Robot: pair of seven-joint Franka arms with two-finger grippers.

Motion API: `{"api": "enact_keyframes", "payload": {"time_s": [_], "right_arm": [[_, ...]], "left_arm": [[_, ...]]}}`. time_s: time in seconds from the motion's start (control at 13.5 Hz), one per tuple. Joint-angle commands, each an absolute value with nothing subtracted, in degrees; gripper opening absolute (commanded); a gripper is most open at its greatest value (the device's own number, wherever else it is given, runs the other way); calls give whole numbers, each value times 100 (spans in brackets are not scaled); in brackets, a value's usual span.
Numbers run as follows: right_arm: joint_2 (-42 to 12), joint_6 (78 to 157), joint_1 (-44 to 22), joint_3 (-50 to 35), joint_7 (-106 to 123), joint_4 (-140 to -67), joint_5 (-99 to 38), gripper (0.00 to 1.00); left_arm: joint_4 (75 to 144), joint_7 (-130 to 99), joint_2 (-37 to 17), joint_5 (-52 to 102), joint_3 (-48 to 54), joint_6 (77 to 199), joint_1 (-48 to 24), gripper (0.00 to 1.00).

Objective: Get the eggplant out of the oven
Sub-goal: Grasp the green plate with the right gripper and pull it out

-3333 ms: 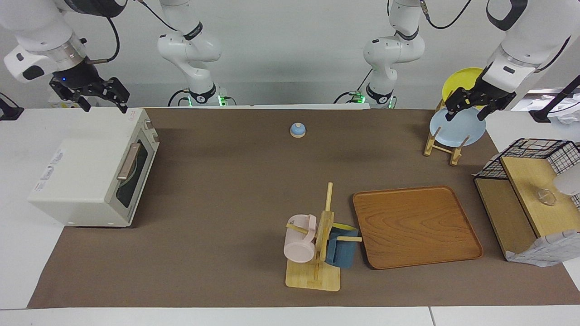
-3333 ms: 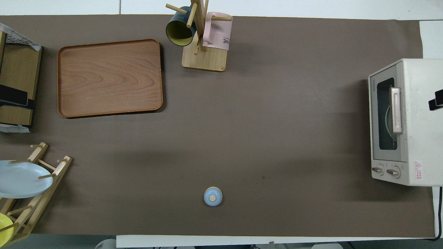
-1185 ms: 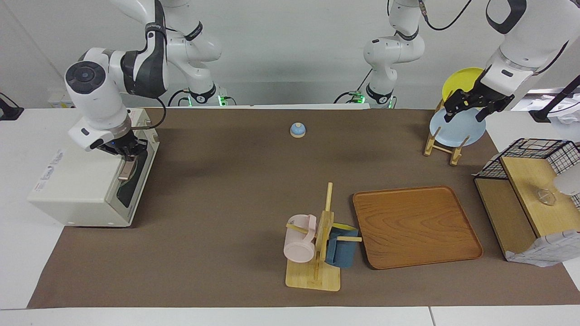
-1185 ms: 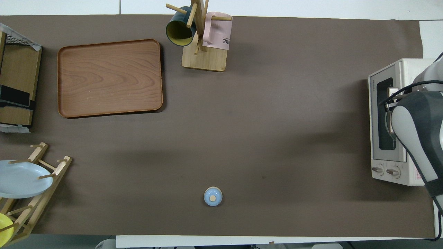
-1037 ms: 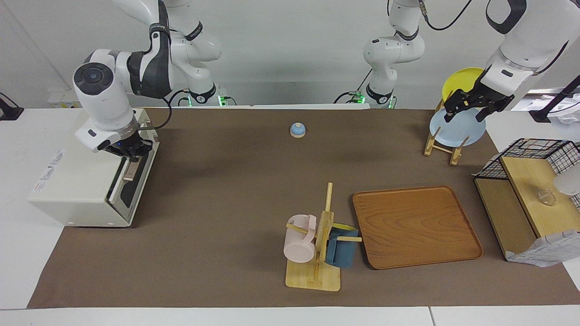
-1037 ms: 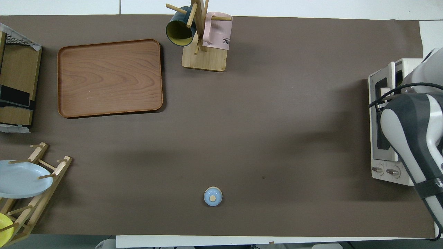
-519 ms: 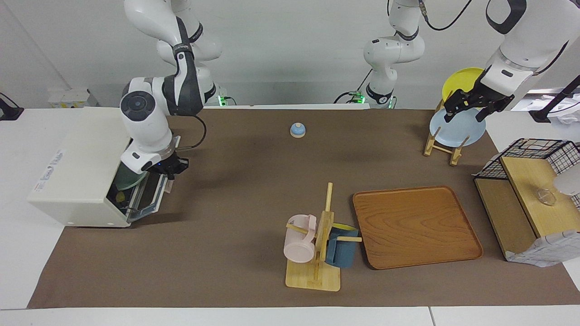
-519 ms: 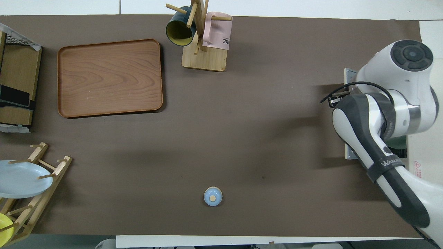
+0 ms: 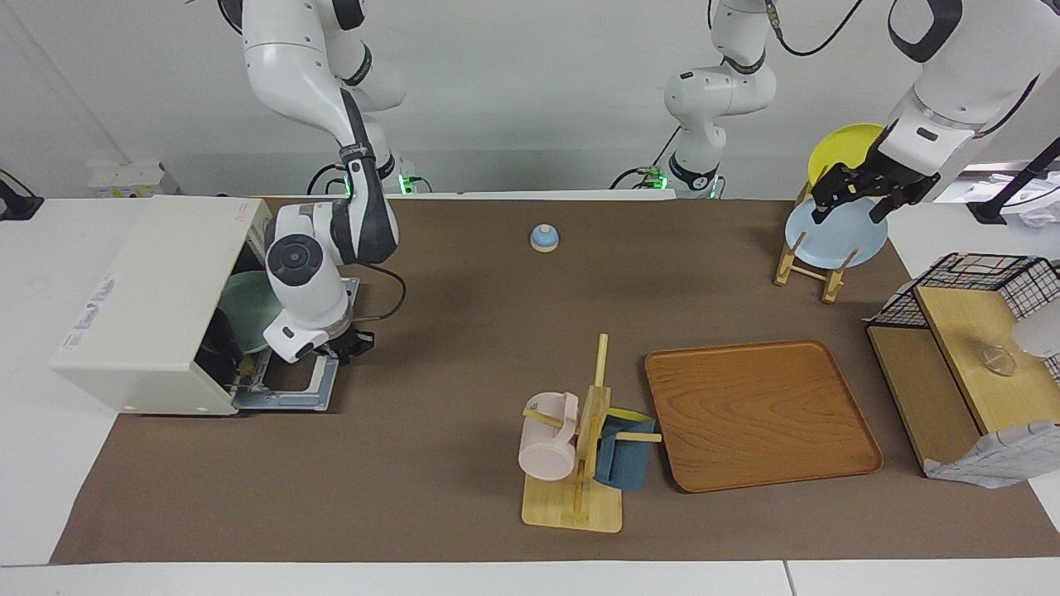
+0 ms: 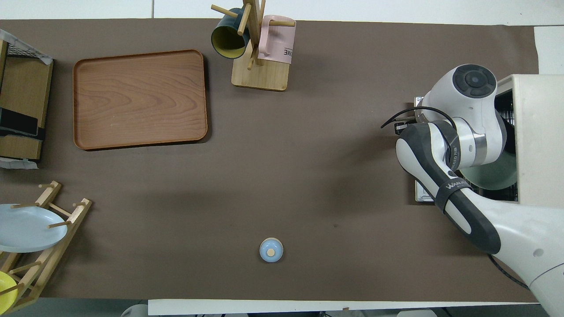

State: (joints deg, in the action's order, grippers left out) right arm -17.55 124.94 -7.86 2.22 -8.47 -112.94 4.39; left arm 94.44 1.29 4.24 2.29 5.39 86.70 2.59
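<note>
The cream-white oven (image 9: 153, 302) stands at the right arm's end of the table. Its door (image 9: 290, 389) lies folded down flat on the brown mat, and the inside is open to view. My right gripper (image 9: 346, 344) is low at the door's outer edge, shut on the handle, which it hides. A green plate (image 9: 248, 308) sits on the rack inside and also shows in the overhead view (image 10: 493, 176). The eggplant is not visible; my right arm covers much of the opening. My left gripper (image 9: 851, 199) waits open over the plate rack.
A blue bell (image 9: 544, 238) stands mid-table near the robots. A mug tree (image 9: 580, 463) with a pink and a blue mug and a wooden tray (image 9: 758, 410) lie farther out. A rack with a blue plate (image 9: 832, 236) and a wire basket (image 9: 985, 281) are at the left arm's end.
My right gripper came down onto the oven's handle and swung the door from shut to flat open. The green plate inside has come into view. The left arm has not moved.
</note>
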Motion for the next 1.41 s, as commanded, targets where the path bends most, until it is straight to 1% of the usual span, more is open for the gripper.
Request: {"api": "enact_keyframes", "payload": {"time_s": [0.0, 0.07, 0.22, 0.3, 0.44, 0.67, 0.81, 0.89, 0.96, 1.04, 1.11, 1.19, 1.33], "right_arm": [[-1548, 11844, -765, 158, -1010, -10813, 80, 36], [-1338, 11430, -765, 158, -1133, -10680, 27, 50], [-916, 10866, -669, 184, -1160, -10722, 44, 53], [-862, 10628, -581, 211, -1169, -10775, 201, 53], [-686, 10731, -405, 202, -1169, -11222, 745, 53], [-484, 11424, -325, 202, -1099, -11925, 1175, 52], [-448, 11750, -325, 193, -1090, -12154, 1432, 50], [-474, 11777, -325, 202, -1081, -12190, 1459, 47], [-483, 11751, -343, 193, -1064, -12190, 1650, 34], [-483, 11707, -386, 193, -1029, -12173, 1835, 19], [-483, 11690, -395, 185, -1028, -12164, 1854, 6], [-501, 11655, -404, 185, -1028, -12103, 1854, 0], [-580, 11279, -439, 132, -1028, -11797, 1898, 0]], "left_arm": [[9466, 202, 457, 255, 536, 8587, 299, 100], [9466, 202, 448, 255, 536, 8587, 290, 100], [9466, 202, 448, 255, 536, 8587, 299, 100], [9466, 202, 448, 255, 536, 8578, 299, 100], [9466, 184, 457, 255, 545, 8560, 246, 100], [9466, 193, 457, 255, 536, 8578, 281, 100], [9466, 193, 457, 255, 536, 8578, 299, 100], [9466, 193, 457, 255, 536, 8552, 299, 100], [9466, 193, 457, 255, 536, 8552, 299, 100], [9483, 202, 457, 255, 536, 8517, 299, 100], [9501, 176, 474, 255, 536, 8499, 299, 100], [9501, 167, 483, 255, 536, 8499, 299, 100], [9536, 167, 492, 255, 527, 8490, 308, 100]]}}
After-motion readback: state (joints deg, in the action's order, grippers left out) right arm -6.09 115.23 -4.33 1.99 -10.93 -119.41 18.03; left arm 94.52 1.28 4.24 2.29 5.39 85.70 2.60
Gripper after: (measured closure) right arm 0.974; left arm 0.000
